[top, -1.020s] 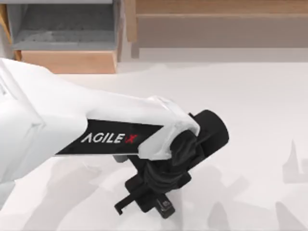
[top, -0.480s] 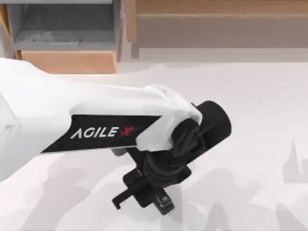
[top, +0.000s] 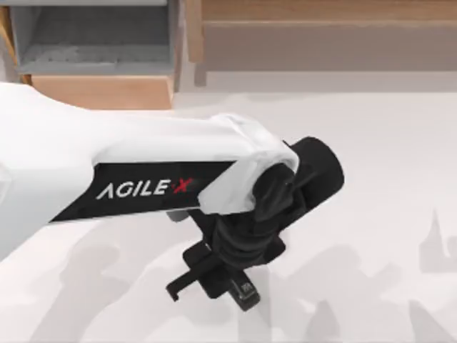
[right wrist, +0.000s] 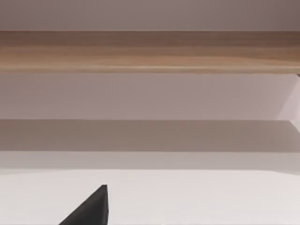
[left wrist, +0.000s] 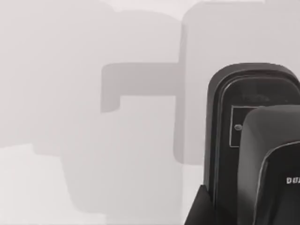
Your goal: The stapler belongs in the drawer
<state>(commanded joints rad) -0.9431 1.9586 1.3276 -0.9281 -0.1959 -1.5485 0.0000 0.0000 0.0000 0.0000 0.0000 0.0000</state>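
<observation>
Top view looks straight down over table (top: 371, 143); left wrist view close above table; right wrist view faces shelf (right wrist: 150, 49)

Drawer (top: 100, 91) far left; shelf unit (top: 321, 32) right; stapler (top: 243, 291) near centre.

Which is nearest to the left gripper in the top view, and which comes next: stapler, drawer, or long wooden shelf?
1. Stapler: at the left gripper, near the table's front edge, middle.
2. Drawer: open, back left.
3. Long wooden shelf: back, centre to right. Its near end sits about as far as the drawer's front, so 2 and 3 are close.
</observation>
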